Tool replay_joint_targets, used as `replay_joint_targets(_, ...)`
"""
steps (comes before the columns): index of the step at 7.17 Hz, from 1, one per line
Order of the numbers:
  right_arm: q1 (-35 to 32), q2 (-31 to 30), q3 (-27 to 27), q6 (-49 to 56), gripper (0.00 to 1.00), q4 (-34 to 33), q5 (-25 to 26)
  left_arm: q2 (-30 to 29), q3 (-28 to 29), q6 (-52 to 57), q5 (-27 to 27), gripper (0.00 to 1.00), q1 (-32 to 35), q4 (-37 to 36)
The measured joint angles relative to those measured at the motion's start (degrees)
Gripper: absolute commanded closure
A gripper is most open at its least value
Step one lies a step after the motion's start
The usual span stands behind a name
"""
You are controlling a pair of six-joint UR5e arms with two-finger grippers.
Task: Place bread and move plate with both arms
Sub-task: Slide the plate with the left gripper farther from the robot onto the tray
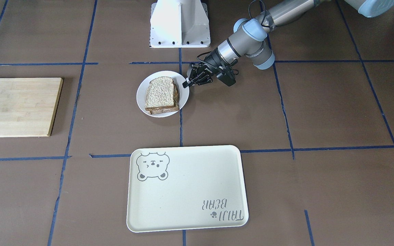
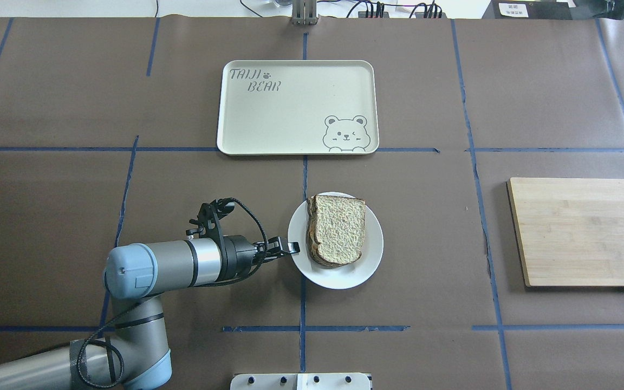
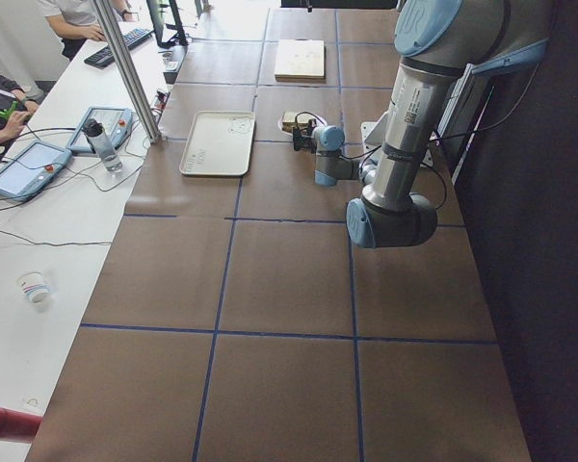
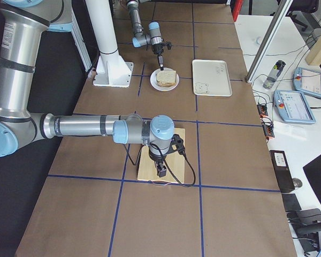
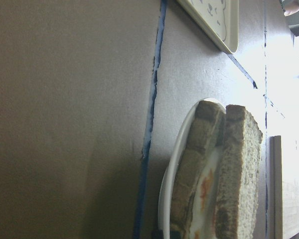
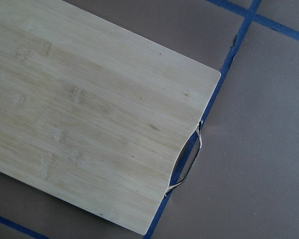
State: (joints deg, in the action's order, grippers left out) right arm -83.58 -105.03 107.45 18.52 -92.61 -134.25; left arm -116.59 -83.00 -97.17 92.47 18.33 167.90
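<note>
The plain bread slice (image 2: 339, 227) lies on top of an egg-bearing slice (image 5: 205, 186) on the small white plate (image 2: 369, 260), so the two form a sandwich in the middle of the table. My left gripper (image 2: 292, 248) lies low at the plate's robot-left rim (image 1: 186, 91), with its fingers pinched on that edge. The left wrist view shows the plate rim (image 5: 175, 162) and both slices edge-on. My right gripper (image 4: 161, 172) hovers over the wooden cutting board (image 4: 147, 163). It shows only in the exterior right view, so I cannot tell whether it is open or shut.
The cream bear tray (image 2: 296, 108) lies beyond the plate, on the far side from the robot. The cutting board (image 2: 583, 227) sits to the robot's right. The white robot base (image 1: 180, 24) stands behind the plate. Blue tape lines cross the brown table.
</note>
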Motion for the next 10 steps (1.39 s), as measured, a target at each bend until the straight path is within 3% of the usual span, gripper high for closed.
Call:
replay_joint_targets(3, 0.0, 0.0, 0.07, -0.04, 0.0, 0.05, 0.02, -0.03, 0.03, -5.58, -0.07, 1.0, 3.74, 6.72)
replay_joint_targets(6, 0.0, 0.06, 0.05, 0.01, 0.0, 0.06, -0.05, -1.41, 2.06, -13.05, 0.38, 1.0, 11.76, 8.25)
replay_joint_targets(10, 0.0, 0.09, 0.09, -0.04, 0.0, 0.04, -0.02, -13.7, 23.05, -16.55, 0.6, 1.0, 19.22, 9.46)
